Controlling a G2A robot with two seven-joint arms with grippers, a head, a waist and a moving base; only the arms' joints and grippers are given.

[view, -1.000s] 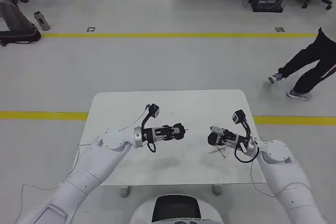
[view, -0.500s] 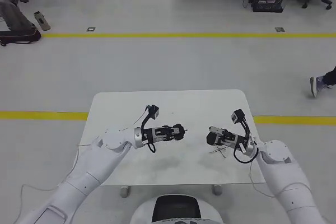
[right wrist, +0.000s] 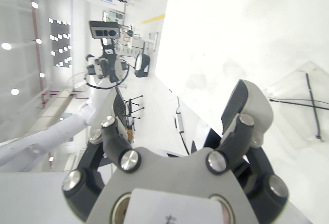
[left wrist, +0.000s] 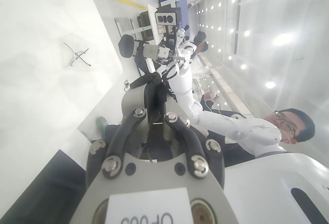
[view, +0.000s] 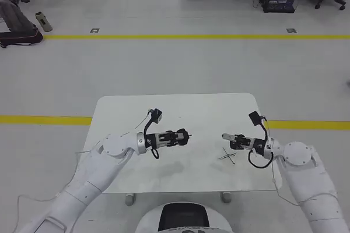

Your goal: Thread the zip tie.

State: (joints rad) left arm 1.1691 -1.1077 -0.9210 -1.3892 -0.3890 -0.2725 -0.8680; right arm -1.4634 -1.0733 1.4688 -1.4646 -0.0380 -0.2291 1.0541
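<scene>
From above: finds the zip ties (view: 227, 155) crossed in an X on the white counter (view: 122, 108), toward its near right part, just nearer than the right gripper (view: 226, 137) and well to the right of the left gripper (view: 186, 137). Puts both grippers over the counter, tips facing each other across a gap, clear of the zip ties.

From the right wrist: makes plain the right gripper (right wrist: 180, 88) spread wide with nothing between its fingers. Picks out a clear sheet (right wrist: 293, 86), perhaps a bag, around the zip ties (right wrist: 311, 102).

From the left wrist: shows the left gripper (left wrist: 154, 79) with fingers drawn together; cannot tell whether anything thin is pinched there. Places the zip ties (left wrist: 77, 55) farther off on the counter, well apart from it.
</scene>
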